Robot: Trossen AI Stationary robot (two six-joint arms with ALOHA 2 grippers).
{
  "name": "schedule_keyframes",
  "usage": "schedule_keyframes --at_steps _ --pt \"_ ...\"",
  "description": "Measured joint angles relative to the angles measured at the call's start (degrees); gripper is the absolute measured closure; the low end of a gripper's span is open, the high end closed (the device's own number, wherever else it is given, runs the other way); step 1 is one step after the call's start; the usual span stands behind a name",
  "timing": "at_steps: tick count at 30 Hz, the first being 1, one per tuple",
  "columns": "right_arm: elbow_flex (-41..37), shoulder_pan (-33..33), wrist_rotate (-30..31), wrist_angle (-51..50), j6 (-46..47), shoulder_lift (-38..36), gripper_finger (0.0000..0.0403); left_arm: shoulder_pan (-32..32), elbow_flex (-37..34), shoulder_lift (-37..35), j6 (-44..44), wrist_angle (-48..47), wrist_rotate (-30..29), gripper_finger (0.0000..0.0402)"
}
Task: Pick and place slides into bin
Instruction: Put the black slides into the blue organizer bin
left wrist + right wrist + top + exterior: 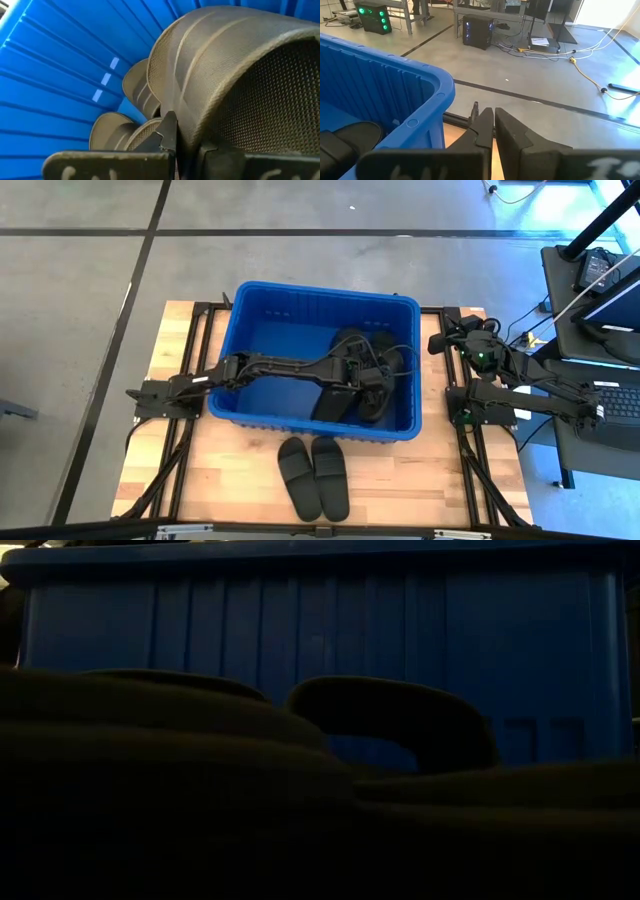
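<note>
The blue bin (240,330) stands in the middle of the table, with several black slides (352,345) piled in its right half. My left arm reaches into the bin, and my left gripper (372,380) is shut on one slide (230,65) there. More slides (117,132) lie beyond it against the bin wall. Two slides (313,476) lie side by side, soles down, on the table in front of the bin; they also show in the low view (400,710). My right gripper (493,125) is shut and empty beside the bin's far right corner. My left gripper pinches the edge of the slide's wide strap band (181,120) between its two fingers (167,132). It reaches down into the bin from the left. The slide is inside the bin above the others; whether it rests on them I cannot tell.
The bin's left half (265,345) is bare floor. The bin's rim (427,80) is close to my right gripper. Bare table wood (420,480) lies either side of the two slides. Desks and cables stand beyond the table's right edge.
</note>
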Motion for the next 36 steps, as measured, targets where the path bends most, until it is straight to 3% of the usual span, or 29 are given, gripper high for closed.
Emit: schedule_keyframes --at_steps 4,15,22,27,31,36 --pt "0.00 0.00 0.00 0.00 -0.17 -0.02 0.0382 0.12 -0.56 -0.02 -0.99 0.17 0.34 0.0390" --pt "0.00 0.00 0.00 -0.01 -0.35 -0.02 0.0382 -0.48 -0.64 0.00 -0.95 -0.01 1.36 0.0311" --pt "0.00 0.00 0.00 -0.02 -1.15 -0.02 0.0382 -0.10 -0.64 0.07 -1.15 -0.20 10.75 0.0278" --pt "0.00 0.00 0.00 -0.02 -1.99 -0.02 0.0382 0.21 -0.64 0.07 -1.42 -0.06 15.31 0.0223" --pt "-0.01 0.00 0.00 -0.02 -1.96 -0.02 0.0382 0.86 -0.64 0.07 -2.55 0.11 22.74 0.0178" --pt "0.00 0.00 0.00 -0.02 -1.95 0.00 0.0382 1.22 -0.64 -1.48 -4.34 -1.29 25.16 0.0159"
